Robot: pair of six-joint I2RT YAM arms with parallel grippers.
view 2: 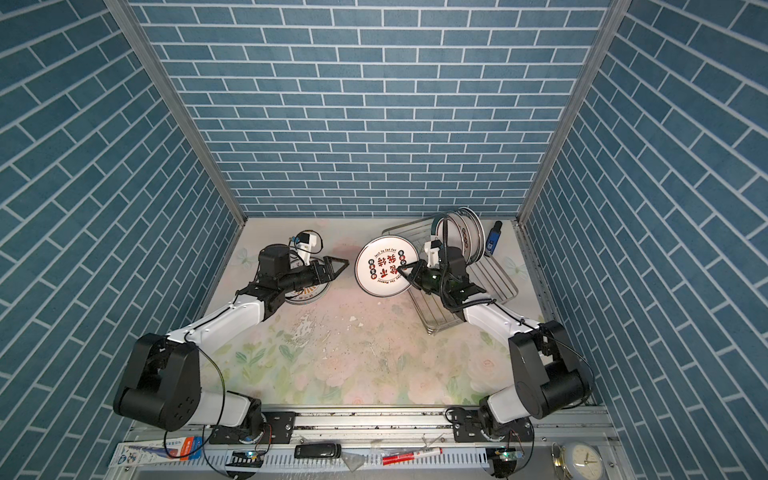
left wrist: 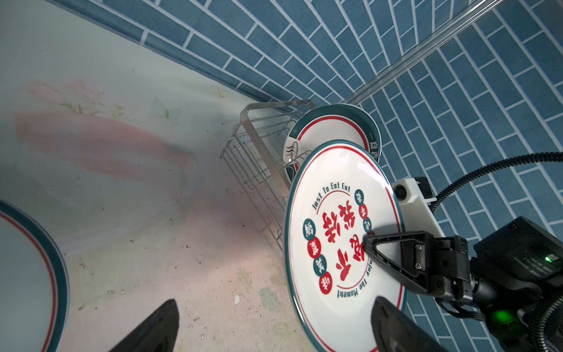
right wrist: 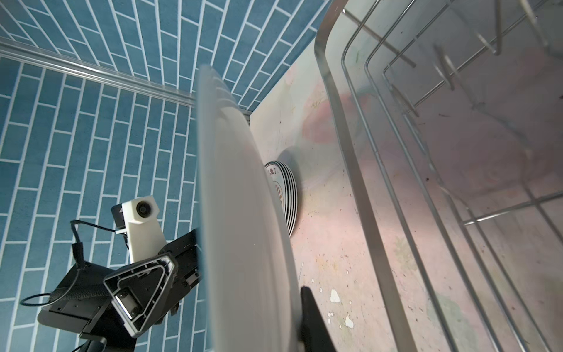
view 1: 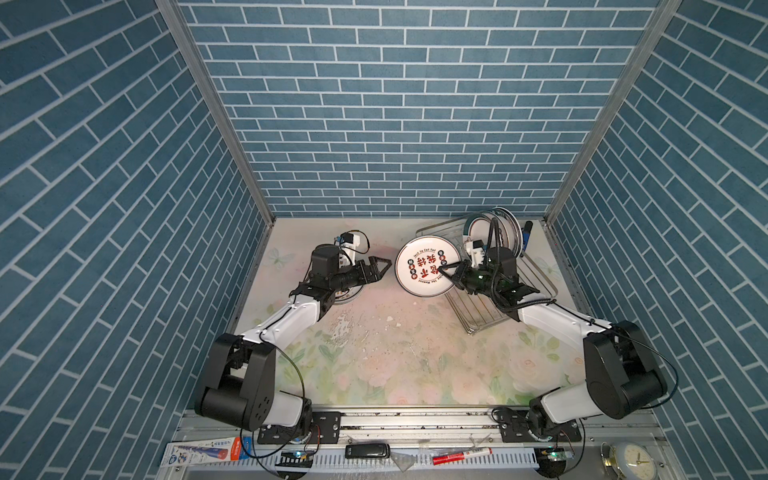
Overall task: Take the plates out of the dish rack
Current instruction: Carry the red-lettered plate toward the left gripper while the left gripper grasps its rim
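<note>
In rack (view 1: 478, 316), perhaps three plates (view 1: 505, 232), right end effector (view 1: 444, 270) pinching another plate (view 1: 415, 284), left end effector (view 1: 387, 269) spread

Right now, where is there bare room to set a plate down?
Bare: the wide floral table stretch bordered by the plate stack, dish rack and front rail. Crowded: between left tool and held plate.
</note>
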